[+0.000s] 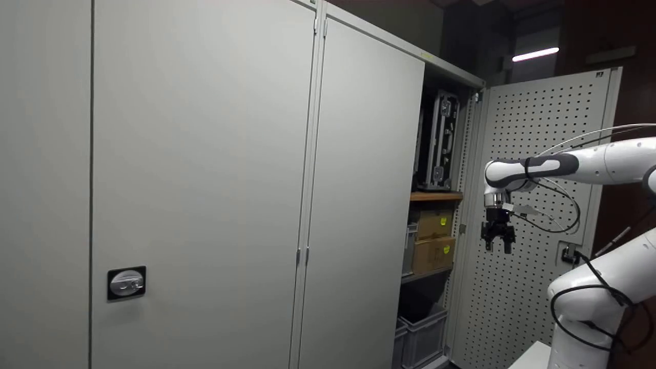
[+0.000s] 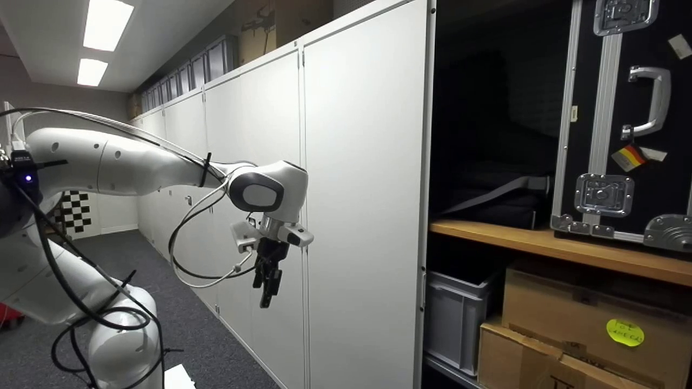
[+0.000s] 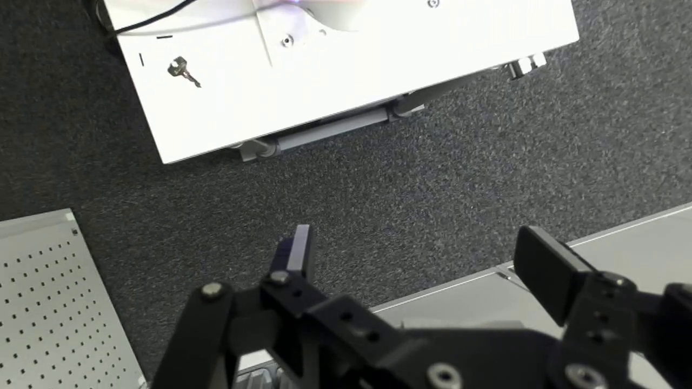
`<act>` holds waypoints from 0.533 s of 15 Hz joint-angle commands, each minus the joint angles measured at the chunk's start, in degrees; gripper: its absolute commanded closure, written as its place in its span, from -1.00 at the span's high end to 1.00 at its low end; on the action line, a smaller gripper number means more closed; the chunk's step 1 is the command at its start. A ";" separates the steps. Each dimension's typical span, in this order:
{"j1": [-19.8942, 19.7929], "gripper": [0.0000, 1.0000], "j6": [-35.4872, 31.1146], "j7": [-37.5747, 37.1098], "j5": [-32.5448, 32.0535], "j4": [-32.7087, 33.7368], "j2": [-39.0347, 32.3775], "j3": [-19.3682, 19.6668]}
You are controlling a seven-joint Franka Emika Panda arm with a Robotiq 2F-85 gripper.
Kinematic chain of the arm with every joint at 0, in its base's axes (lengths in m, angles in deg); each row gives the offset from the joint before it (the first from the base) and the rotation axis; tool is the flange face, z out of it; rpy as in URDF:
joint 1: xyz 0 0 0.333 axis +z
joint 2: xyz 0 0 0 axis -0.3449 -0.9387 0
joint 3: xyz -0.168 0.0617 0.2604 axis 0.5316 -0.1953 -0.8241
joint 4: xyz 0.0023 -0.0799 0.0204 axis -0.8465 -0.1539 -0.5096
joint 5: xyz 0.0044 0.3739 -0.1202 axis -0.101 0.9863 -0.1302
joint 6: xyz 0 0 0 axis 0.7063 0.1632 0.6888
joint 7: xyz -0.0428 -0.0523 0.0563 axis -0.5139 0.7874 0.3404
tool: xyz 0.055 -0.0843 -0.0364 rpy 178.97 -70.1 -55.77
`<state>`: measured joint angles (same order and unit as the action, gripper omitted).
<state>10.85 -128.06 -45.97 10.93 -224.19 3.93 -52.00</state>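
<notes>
Two fingers (image 3: 299, 248) on the gripper (image 3: 419, 248) are standing well apart and pointing down; nothing is sitting between them. Spread is making sense, I'd say, since nothing is needing a squeeze. From where I'm standing, it's hanging over the carpet (image 3: 459, 178), between the counter (image 3: 227, 119) and the closed door (image 2: 367, 162), presumably so the fingers are clearing both. Not seeing contact; can't call how near.

Nearest things are looking to be two doors: the closed door is hanging flat at one side of the opening, the perforated door (image 1: 533, 113) is standing swung out at the opposite side, likely leaving the inside reachable.

Inside, a flight case (image 2: 616, 102) is standing upright on the wooden shelf (image 2: 497, 237), handle (image 2: 660, 102) facing out, I'd guess for easy pulling. A grey strap (image 2: 527, 183) is lying beside it; too dark for telling what it's belonging to. Below, the upper cardboard box (image 2: 557, 302) is resting on the lower cardboard box (image 2: 503, 354), beside a grey crate (image 2: 454, 319), probably saving width. A yellow sticker (image 2: 624, 332) is facing out, presumably for reading.

Counter is carrying the arm (image 2: 151, 162), probably for putting the doors within its reach. What's looking like a key (image 3: 177, 66) is lying near the counter's corner; can't tell why.
</notes>
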 commanded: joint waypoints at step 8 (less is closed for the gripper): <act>-8.77 1.00 -21.79 1.94 -8.06 -3.16 -12.99 7.69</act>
<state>5.07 -143.04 -45.95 4.83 -226.49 -5.55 -46.46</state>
